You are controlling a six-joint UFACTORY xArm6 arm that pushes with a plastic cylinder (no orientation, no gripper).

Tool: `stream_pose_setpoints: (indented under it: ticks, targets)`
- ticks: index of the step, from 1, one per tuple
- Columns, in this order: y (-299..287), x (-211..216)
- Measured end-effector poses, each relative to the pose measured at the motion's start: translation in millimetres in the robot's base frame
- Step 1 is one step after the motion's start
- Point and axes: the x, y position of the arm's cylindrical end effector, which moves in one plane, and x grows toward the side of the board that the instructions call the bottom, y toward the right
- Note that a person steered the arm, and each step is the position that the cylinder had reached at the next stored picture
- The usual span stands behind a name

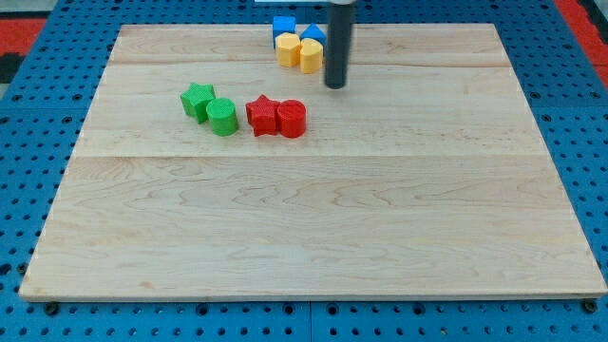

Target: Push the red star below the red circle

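Observation:
The red star (260,115) lies on the wooden board (313,237), touching the left side of the red circle (292,119). Both sit left of the board's middle, in its upper half. My tip (335,85) stands above and to the right of the red circle, a short gap away, at the end of the dark rod that comes down from the view's top. It touches neither red block.
A green star (197,100) and a green circle (221,117) lie touching, left of the red star. At the board's top edge a cluster holds a blue cube (283,26), another blue block (313,34) and two yellow blocks (288,48) (310,55), just left of the rod.

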Motion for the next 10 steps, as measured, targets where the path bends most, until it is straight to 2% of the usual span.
stream_pose_setpoints:
  ticks: [1, 2, 3, 4, 5, 6, 8, 9, 10]
  targets:
    - [-82.6, 13.3]
    - [-92.4, 41.7]
    - [25.0, 48.7]
    - [47.0, 81.0]
    - [-8.0, 66.5]
    - [-13.5, 65.2]
    - [-23.1, 30.7]
    - [-72.7, 46.1]
    - [-57.4, 79.9]
